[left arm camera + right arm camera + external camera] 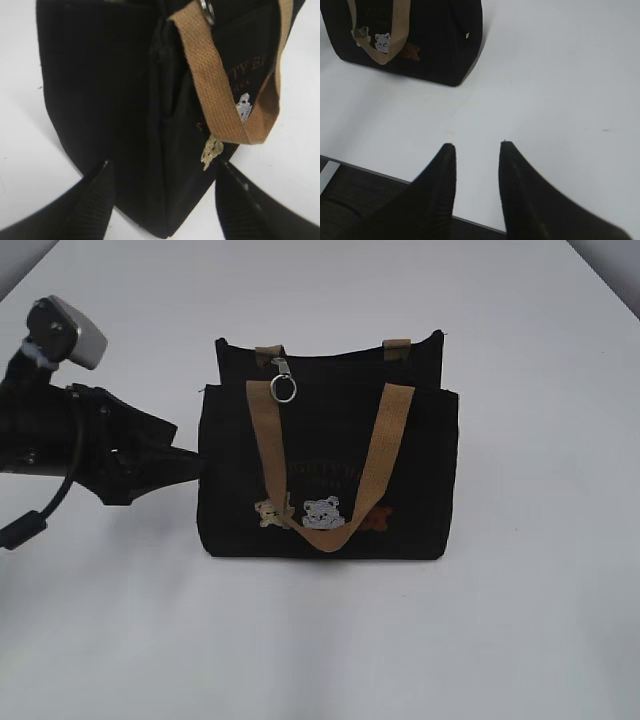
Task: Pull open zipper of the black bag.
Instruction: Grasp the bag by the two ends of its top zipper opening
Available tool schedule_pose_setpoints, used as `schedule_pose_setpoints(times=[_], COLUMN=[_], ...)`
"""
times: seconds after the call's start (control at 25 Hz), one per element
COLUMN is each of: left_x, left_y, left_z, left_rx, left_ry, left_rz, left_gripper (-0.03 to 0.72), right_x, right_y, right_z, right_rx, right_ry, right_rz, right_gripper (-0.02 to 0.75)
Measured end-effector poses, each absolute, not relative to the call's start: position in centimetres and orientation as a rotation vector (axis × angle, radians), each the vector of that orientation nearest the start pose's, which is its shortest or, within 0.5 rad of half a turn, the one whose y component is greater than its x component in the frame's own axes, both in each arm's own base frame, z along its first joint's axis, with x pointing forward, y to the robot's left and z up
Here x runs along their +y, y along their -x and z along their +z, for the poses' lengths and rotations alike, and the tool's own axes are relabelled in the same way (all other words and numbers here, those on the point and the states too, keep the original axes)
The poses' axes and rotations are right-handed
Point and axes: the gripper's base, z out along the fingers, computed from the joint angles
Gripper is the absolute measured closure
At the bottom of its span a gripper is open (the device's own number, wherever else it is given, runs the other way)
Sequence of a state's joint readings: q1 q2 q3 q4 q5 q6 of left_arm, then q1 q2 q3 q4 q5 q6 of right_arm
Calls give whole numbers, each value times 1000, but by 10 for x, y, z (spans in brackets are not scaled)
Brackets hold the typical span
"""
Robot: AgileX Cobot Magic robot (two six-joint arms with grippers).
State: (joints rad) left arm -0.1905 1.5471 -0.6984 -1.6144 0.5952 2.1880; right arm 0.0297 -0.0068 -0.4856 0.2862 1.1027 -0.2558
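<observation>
Exterior view: the small boxy black fabric bag (330,475) with two tan webbing handles (385,455) stands upright near the middle of the white table (520,640), its front with the little bear patches (322,512) facing the camera. The zipper pull, a small silver clasp with a round metal ring (284,383), hangs over the front panel at the left part of the top edge, just beside where the near handle is sewn on. The black zip line itself is hard to follow against the dark cloth, so I cannot tell whether it is shut along its whole length.

The left gripper (162,187) is at the bag's left end, low down, its two dark fingers (95,200) spread apart on either side of the bag's corner seam and holding nothing. The right gripper (476,150) hovers over bare table, well apart from the bag; its fingers stand partly apart with nothing between them.

The risks, as I judge them: the bag is light and soft, so if nothing steadies it, a tug on the ring could drag or tip the whole bag instead of running the slider. The ring is small and lies against the handle, so a pinch could catch webbing instead.
</observation>
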Motion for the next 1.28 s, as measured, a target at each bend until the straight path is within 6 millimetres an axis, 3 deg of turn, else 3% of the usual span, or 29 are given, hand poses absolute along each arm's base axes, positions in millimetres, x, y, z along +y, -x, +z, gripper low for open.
schedule_pose_setpoints(times=[0.24, 0.32, 0.4, 0.44, 0.48, 0.52, 0.64, 0.8, 0.96, 1.12, 1.28], left_x=[-128, -138, -148, -152, -155, -157, -157, -158, -158, -158, -158], left_y=[-291, -302, -311, -312, -313, -312, -313, -313, -313, -313, -313], left_z=[185, 181, 175, 173, 172, 172, 171, 172, 172, 172, 172], left_rx=[1895, 1880, 1875, 1871, 1866, 1864, 1865, 1863, 1863, 1862, 1861], left_ry=[-1113, -1144, -1166, -1176, -1187, -1193, -1193, -1192, -1192, -1193, -1193], left_rz=[-474, -473, -478, -485, -488, -490, -490, -489, -489, -491, -492], left_gripper=[182, 204, 345, 474, 572, 615, 620, 620, 620, 620, 620], right_x=[23, 25, 30, 33, 37, 40, 49, 66, 107, 153, 179], right_y=[9, 5, -7, -15, -26, -40, -94, -182, -257, -310, -341], right_z=[273, 274, 278, 282, 287, 293, 300, 288, 280, 263, 258], right_rx=[2038, 2057, 2088, 2086, 2068, 2042, 1986, 2042, 2108, 2199, 2244], right_ry=[313, 337, 420, 468, 521, 561, 587, 573, 546, 501, 436], right_rz=[208, 222, 258, 278, 308, 341, 439, 609, 794, 943, 1066], right_gripper=[498, 498, 498, 498, 498, 498, 498, 498, 495, 448, 397])
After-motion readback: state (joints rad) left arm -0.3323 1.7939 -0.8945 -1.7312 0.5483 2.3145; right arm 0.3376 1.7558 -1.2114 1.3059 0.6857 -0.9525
